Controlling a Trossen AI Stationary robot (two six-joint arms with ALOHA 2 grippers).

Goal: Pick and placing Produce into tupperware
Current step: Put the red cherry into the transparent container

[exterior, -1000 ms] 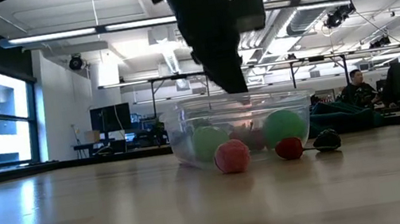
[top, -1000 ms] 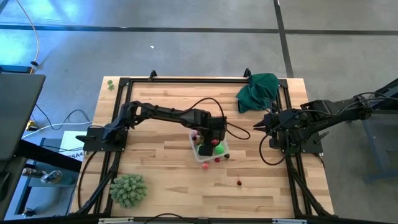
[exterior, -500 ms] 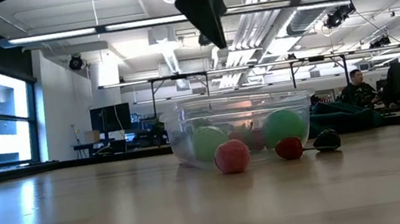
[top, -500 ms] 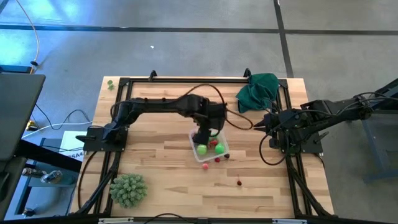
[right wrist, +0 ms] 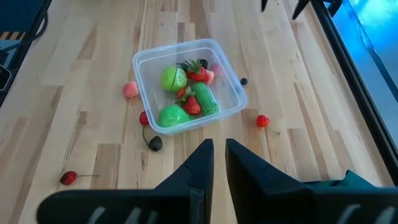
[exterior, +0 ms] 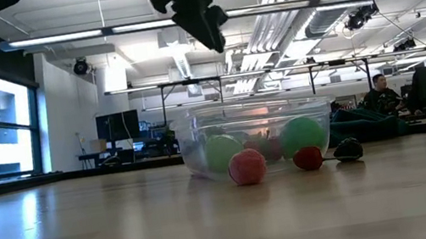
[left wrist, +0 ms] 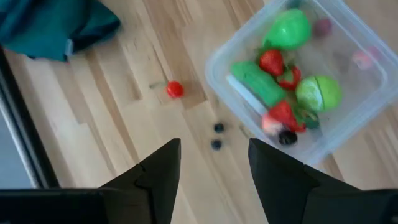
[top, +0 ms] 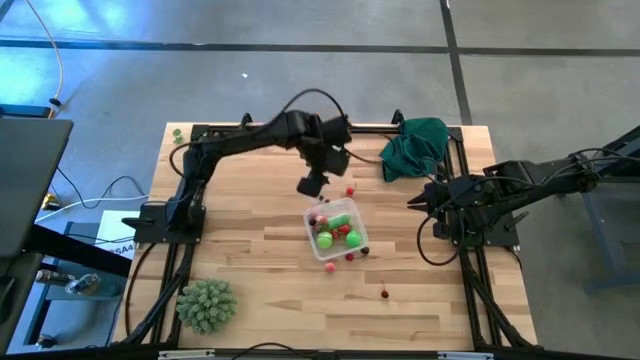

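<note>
On the bench (top: 250,300), the tupperware (top: 337,231) sits at centre, holding green and red produce (right wrist: 184,96), with a pink piece, a red one and a dark one just beside its near wall. Beyond it, a stray cherry (left wrist: 175,89) and two dark berries lie loose; above them hangs the left gripper (left wrist: 213,163), jaws apart and empty. The right gripper (right wrist: 218,158) waits at the right edge, jaws nearly closed on nothing. Risk: such small round pieces may roll away if a closing finger nudges them first.

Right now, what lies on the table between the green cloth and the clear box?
In the left wrist view, one small red berry and two tiny dark berries lie on bare wood between the green cloth and the clear box.
</note>
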